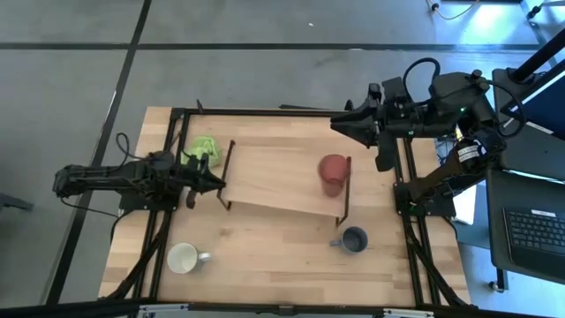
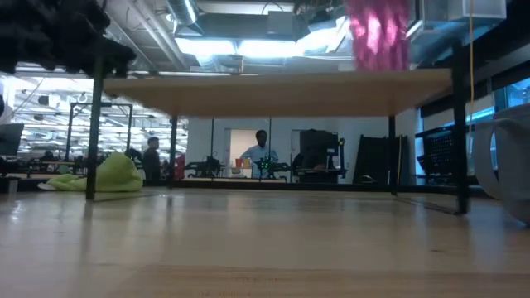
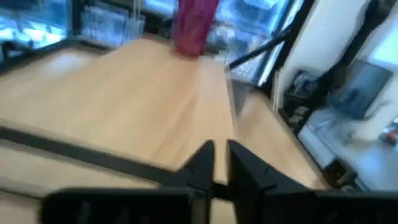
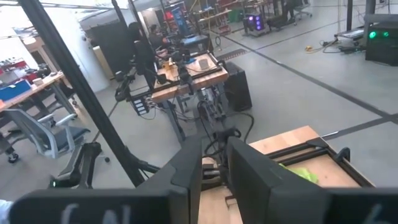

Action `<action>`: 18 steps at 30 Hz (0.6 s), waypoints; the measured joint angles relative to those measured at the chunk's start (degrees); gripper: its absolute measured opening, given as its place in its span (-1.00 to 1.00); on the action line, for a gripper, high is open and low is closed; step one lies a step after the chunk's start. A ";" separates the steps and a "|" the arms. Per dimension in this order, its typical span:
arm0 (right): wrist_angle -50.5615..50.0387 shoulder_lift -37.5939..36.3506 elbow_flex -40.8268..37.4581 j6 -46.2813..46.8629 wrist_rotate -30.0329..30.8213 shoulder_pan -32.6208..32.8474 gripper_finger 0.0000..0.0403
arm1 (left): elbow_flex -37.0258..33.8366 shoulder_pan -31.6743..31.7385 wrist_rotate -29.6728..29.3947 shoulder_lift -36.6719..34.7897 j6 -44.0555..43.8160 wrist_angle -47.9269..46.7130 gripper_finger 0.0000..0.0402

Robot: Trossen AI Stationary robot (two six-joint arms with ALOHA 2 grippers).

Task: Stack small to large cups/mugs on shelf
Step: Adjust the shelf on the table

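You have a green cloth lump point(image 1: 204, 147) at the shelf's left end, just beside the left gripper point(image 1: 219, 183); that gripper sits at the shelf's left edge, its fingers nearly closed with only a thin slit between them, empty. A laptop point(image 1: 536, 228) sits off the tabletop's right side. The black frame rails point(image 1: 164, 231) run along both sides of the tabletop point(image 1: 265, 256).

The shelf point(image 1: 278, 181) lies across the middle of the tabletop on thin black legs. You see the red tumbler point(image 1: 333, 174) upright on its right end, alone up there. The white mug point(image 1: 184, 258) stands on the tabletop near the front left, the grey-blue mug point(image 1: 353, 239) on the tabletop just in front of the shelf's right legs.

From the low view the shelf underside point(image 2: 281, 91) fills the upper frame; the tumbler point(image 2: 379, 33) is blurred and cut off at the top, and only a pale curve of a mug point(image 2: 503, 157) shows at the right edge. People point(image 2: 261, 151) stand far off in the room, too small to detail.

The right gripper point(image 1: 340, 124) hovers beyond the shelf's far right corner, fingers close together, a narrow gap showing, nothing held
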 joint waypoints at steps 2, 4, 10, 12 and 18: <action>-0.05 0.01 0.00 0.00 0.39 0.00 -0.61 | 0.22 -0.11 0.10 -0.08 -0.52 -2.46 -0.82; -0.08 0.00 0.00 -0.13 0.95 0.00 -0.61 | 0.18 -0.27 0.16 -0.59 0.06 -2.87 -0.82; -0.59 -0.37 0.00 -0.26 1.46 0.00 -0.61 | -0.33 -0.27 -4.70 -4.01 2.12 -4.95 -0.83; -0.61 -0.83 0.00 -0.28 1.47 0.00 -0.61 | -0.32 -0.25 -4.79 -4.65 1.71 -5.54 -0.83; -3.17 -1.89 0.00 -0.17 2.18 0.02 -0.61 | -1.18 -0.12 -3.48 -7.07 0.59 -1.78 -0.83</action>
